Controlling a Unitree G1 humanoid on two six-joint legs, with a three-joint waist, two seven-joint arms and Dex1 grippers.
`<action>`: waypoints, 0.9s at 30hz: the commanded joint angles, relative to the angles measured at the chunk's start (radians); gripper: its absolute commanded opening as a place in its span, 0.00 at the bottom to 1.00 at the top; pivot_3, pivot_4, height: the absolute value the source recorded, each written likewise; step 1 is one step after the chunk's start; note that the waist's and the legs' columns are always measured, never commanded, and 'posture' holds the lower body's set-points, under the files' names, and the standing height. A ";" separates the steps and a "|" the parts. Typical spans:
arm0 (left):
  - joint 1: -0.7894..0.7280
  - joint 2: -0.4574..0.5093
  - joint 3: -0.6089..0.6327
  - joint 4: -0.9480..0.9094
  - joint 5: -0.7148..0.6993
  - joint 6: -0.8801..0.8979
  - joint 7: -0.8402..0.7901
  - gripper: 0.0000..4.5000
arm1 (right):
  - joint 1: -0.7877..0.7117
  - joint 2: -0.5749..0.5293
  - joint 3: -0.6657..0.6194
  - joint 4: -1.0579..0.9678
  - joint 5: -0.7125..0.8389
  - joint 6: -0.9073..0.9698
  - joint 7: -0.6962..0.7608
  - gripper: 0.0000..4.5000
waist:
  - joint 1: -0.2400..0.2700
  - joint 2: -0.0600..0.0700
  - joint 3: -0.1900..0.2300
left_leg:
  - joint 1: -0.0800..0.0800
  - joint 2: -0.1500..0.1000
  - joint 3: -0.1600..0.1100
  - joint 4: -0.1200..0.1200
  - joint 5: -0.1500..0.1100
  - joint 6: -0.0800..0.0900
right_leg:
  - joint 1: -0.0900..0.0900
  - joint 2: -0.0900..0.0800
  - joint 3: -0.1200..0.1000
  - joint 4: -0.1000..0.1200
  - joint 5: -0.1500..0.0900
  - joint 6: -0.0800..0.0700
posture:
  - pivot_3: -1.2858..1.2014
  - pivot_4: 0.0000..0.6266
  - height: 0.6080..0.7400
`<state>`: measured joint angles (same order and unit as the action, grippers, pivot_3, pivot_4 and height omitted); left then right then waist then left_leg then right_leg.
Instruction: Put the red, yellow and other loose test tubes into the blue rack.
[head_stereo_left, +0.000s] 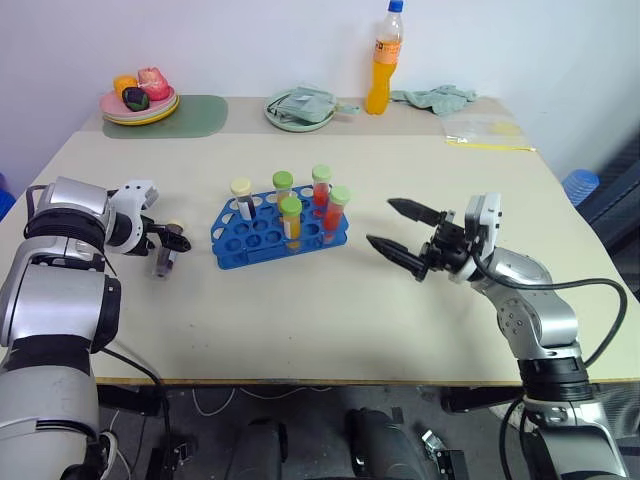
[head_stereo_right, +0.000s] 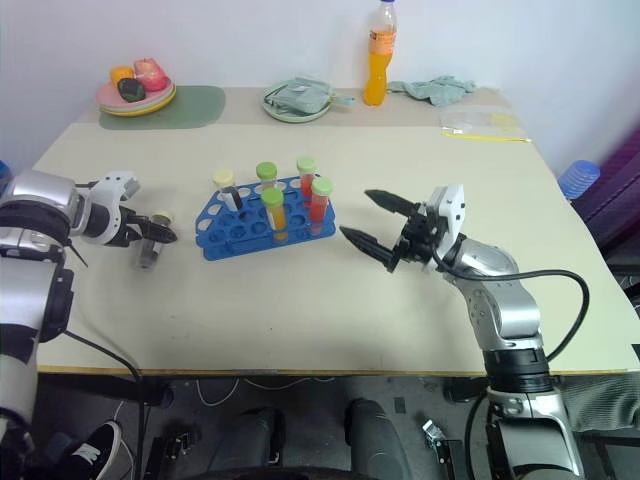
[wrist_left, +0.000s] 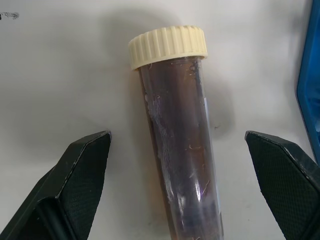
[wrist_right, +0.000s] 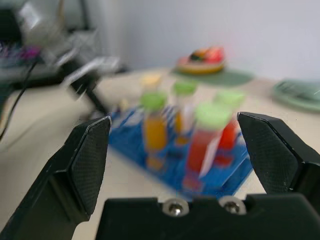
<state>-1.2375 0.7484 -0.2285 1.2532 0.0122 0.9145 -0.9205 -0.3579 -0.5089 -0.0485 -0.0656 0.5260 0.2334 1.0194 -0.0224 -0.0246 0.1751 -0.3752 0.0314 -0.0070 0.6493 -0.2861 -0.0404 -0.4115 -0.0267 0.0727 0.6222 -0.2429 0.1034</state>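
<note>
L hand (head_stereo_left: 172, 240) spread wide, straddling 1 loose dark tube w/ cream cap (wrist_left: 172, 130), lying flat on tabletop (head_stereo_left: 330, 320) just beside blue rack (head_stereo_left: 275, 232). R hand (head_stereo_left: 405, 236) also wide open, empty, well apart on rack's other side. In rack: 5 capped tubes upright. Behind: 1 orange bottle (head_stereo_left: 384, 60), plates.

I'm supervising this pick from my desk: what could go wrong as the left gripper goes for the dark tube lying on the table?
The open left gripper straddles the clear plastic tube with dark contents and cream ribbed cap. Being round, it may roll or squirt out as the jaws close. The bright blue plastic rack stands close by; a swing could knock its tubes.
</note>
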 joint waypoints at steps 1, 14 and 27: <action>-0.009 0.011 0.027 0.007 0.023 -0.002 0.009 0.99 | -0.009 -0.013 0.011 -0.066 0.007 -0.032 0.048 1.00 | -0.002 0.000 0.000 | 0.000 0.000 0.000 0.000 0.000 0.000 | 0.000 0.000 0.000 0.001 0.000 0.000 | 0.52 0.24 1.00; 0.007 0.009 0.074 0.019 0.044 0.011 0.038 0.87 | -0.007 -0.003 0.029 -0.067 -0.002 -0.087 0.084 1.00 | -0.008 0.000 0.000 | 0.001 0.000 0.000 0.002 0.000 0.000 | 0.000 0.000 0.000 0.005 0.000 0.000 | 0.52 0.24 1.00; 0.031 0.045 0.125 -0.051 0.064 -0.120 0.152 0.17 | 0.022 0.001 0.021 -0.041 -0.022 -0.117 0.074 1.00 | -0.019 -0.001 0.000 | 0.001 0.000 -0.001 0.003 0.000 0.000 | 0.000 0.000 0.000 0.007 0.000 0.000 | 0.52 0.24 1.00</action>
<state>-1.2094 0.7555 -0.1235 1.2557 0.0555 0.8589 -0.8232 -0.3388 -0.5085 -0.0107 -0.0928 0.5007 0.1367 1.0959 -0.0414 -0.0253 0.1752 -0.3740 0.0314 -0.0079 0.6518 -0.2861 -0.0404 -0.4119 -0.0266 0.0727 0.6288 -0.2433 0.1038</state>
